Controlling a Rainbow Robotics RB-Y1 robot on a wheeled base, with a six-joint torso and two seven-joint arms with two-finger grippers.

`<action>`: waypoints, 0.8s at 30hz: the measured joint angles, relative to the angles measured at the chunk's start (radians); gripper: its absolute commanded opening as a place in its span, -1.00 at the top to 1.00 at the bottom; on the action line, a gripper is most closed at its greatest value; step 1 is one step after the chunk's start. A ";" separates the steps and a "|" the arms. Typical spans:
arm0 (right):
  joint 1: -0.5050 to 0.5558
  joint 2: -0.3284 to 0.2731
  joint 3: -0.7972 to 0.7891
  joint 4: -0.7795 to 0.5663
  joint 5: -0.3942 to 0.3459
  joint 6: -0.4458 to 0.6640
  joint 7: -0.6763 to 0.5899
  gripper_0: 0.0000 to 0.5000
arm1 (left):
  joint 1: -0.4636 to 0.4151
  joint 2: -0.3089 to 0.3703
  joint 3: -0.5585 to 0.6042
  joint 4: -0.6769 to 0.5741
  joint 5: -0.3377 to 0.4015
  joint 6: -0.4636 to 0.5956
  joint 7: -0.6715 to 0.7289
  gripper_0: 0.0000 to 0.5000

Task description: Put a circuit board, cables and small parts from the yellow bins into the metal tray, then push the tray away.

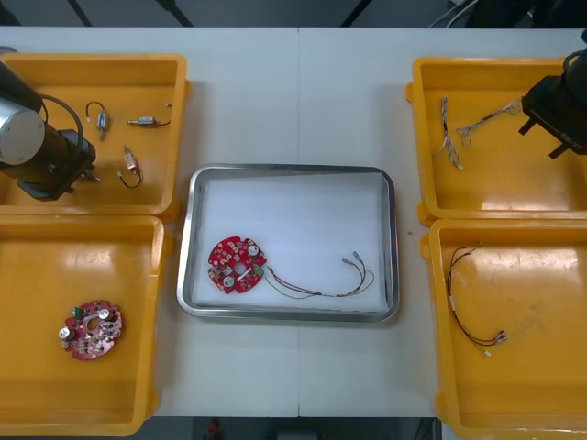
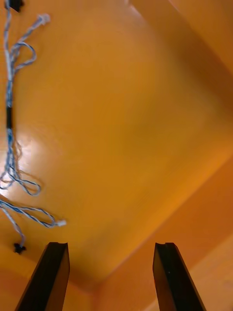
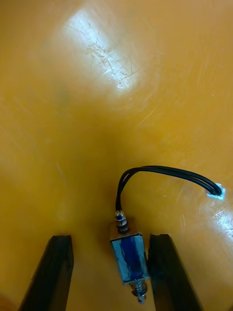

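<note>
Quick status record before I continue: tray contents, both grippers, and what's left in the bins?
metal tray: holds a circuit board and a thin cable
left gripper: open, low in the far left bin, with a small metal part between its fingers and a gap on one side
right gripper: open, over the far right bin, with the blue and white cables off to one side
near left bin: second circuit board
near right bin: dark cable

Light table (image 1: 348,101), centre seam (image 1: 298,110), dark floor (image 1: 275,11) beyond
</note>
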 measured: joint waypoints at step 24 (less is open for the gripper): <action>-0.281 0.221 0.069 0.621 0.157 -0.379 0.004 -1.00 | -0.037 -0.001 0.012 0.006 0.000 0.081 -0.064 1.00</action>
